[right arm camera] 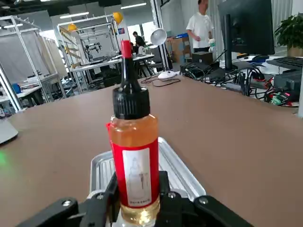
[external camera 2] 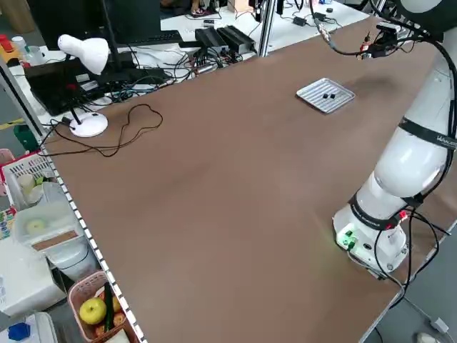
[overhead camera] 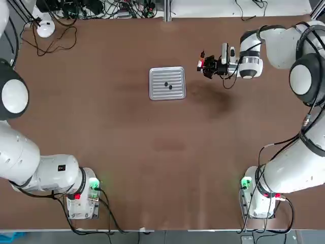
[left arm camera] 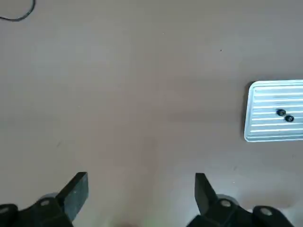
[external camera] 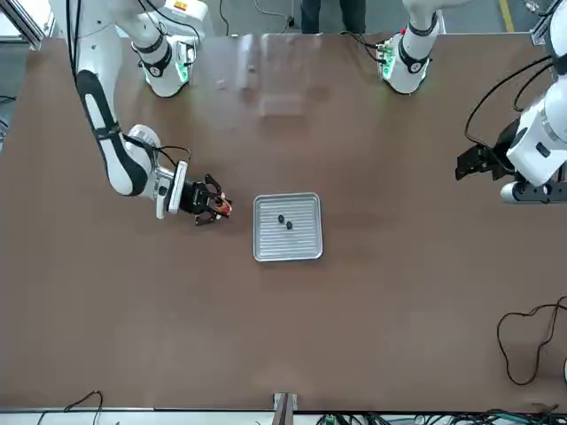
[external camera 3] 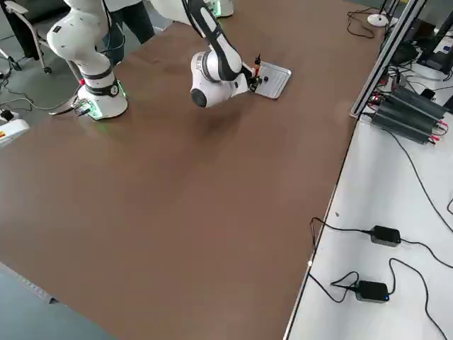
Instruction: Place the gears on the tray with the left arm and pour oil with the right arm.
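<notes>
Two gears on the tray, oil bottle gripped just off the tray's edge.

The gears (overhead camera: pixel 167 85) lie close together near the middle of the tray (overhead camera: pixel 155 94), well inside its raised rim. The tray sits flat on the tabletop (overhead camera: pixel 127 152), with bare brown surface open on all four sides of it. Just beside the tray, on the right arm's side, the right end effector (overhead camera: pixel 205 66) is clamped shut on the oil bottle (right arm camera: pixel 133 156), its fingers pinching the lower body under the red band; the bottle's dark cap and red tip point upward. The left end effector (left arm camera: pixel 142 189) hangs far from the tray, near the tabletop's left edge, fingers spread wide and holding nothing, with clear tabletop between it and the tray.
</notes>
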Motion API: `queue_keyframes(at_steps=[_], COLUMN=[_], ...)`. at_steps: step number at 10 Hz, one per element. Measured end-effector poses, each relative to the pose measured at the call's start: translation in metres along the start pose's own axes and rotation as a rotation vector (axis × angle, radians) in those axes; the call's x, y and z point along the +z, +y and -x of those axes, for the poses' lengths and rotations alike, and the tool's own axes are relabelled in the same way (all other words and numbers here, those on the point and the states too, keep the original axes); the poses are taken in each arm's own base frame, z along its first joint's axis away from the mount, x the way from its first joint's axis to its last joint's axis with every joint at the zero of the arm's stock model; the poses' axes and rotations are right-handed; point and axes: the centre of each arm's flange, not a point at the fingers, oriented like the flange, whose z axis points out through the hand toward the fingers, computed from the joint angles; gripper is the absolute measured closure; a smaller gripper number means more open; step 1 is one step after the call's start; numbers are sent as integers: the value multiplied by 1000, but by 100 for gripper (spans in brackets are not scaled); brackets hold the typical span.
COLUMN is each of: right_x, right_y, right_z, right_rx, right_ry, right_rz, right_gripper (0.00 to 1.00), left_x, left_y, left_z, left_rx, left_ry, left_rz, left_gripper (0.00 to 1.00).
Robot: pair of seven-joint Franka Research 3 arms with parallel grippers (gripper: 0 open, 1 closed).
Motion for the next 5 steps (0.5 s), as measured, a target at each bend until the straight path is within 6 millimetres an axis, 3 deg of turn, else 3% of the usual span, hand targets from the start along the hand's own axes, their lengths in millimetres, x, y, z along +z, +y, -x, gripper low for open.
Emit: queue_keyframes(at_steps=[2,5], right_x=[-26,-79], right_y=[5,17], right_z=[12,32], right_rx=[-51,-109], right_ry=[-14,-38], right_rz=[-2,-27], right_gripper=[65,65], left_x=[6,13], left_y=[6,7], left_z=[-2,-6], left_rx=[9,12], left_ry=[-11,-24], left_rz=[0,0], left_gripper=[1,1])
